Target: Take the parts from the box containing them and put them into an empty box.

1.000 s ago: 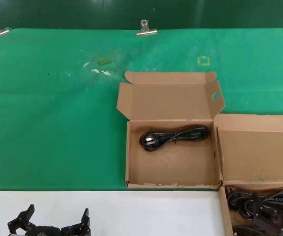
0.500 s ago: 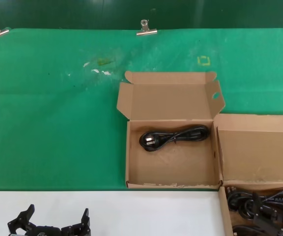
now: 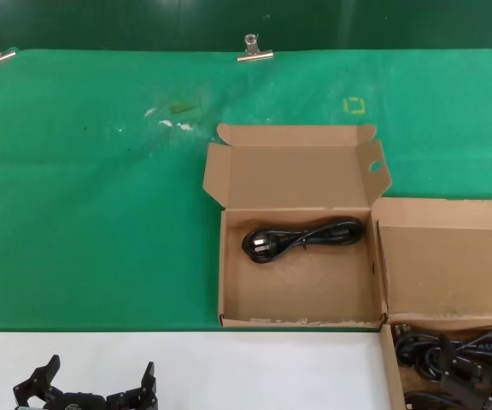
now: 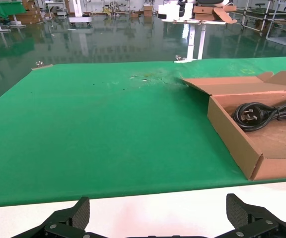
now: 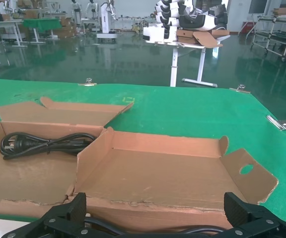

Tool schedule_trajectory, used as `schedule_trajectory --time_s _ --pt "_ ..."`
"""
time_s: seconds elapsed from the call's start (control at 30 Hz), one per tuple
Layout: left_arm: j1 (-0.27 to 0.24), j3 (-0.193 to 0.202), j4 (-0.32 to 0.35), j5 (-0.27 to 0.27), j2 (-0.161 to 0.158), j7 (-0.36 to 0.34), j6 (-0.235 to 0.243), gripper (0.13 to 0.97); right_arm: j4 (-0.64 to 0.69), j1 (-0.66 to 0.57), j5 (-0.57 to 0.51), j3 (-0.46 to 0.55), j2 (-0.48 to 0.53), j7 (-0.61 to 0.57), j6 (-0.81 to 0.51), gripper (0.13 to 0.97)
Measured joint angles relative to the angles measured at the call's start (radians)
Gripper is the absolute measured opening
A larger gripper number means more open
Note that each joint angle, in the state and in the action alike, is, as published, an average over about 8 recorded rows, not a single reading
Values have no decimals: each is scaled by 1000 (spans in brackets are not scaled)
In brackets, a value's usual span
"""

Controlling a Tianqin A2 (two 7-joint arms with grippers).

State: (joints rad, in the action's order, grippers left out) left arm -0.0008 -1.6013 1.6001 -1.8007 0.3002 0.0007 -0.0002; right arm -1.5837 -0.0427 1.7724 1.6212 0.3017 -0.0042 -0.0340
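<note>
The middle box [image 3: 229,295], with an oval hole in a side flap and a whitish frayed front edge, holds one black power cord [image 3: 301,237]; both also show in the left wrist view [image 4: 232,134], cord [image 4: 262,113]. The source box [image 3: 389,367] at the lower right holds several bundled black cords [image 3: 438,354], its lid [image 3: 447,256] folded back. My right gripper [image 5: 156,218] is open just above those cords [image 5: 202,229], holding nothing. That lid [image 5: 158,173] shows an oval hole in a flap there. My left gripper [image 3: 101,373] is open and empty over the white table edge at the lower left.
Green mat [image 3: 92,213] covers the table, held by metal clips [image 3: 254,49] at the far edge. A white strip [image 3: 254,367] runs along the near edge. A yellow square mark [image 3: 354,105] lies behind the middle box.
</note>
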Motion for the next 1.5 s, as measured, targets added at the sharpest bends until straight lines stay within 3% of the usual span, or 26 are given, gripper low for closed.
schedule_trajectory --time_s 1.5 --pt "0 0 0 0 0 0 0 966 0 0 0 0 0 0 0 966"
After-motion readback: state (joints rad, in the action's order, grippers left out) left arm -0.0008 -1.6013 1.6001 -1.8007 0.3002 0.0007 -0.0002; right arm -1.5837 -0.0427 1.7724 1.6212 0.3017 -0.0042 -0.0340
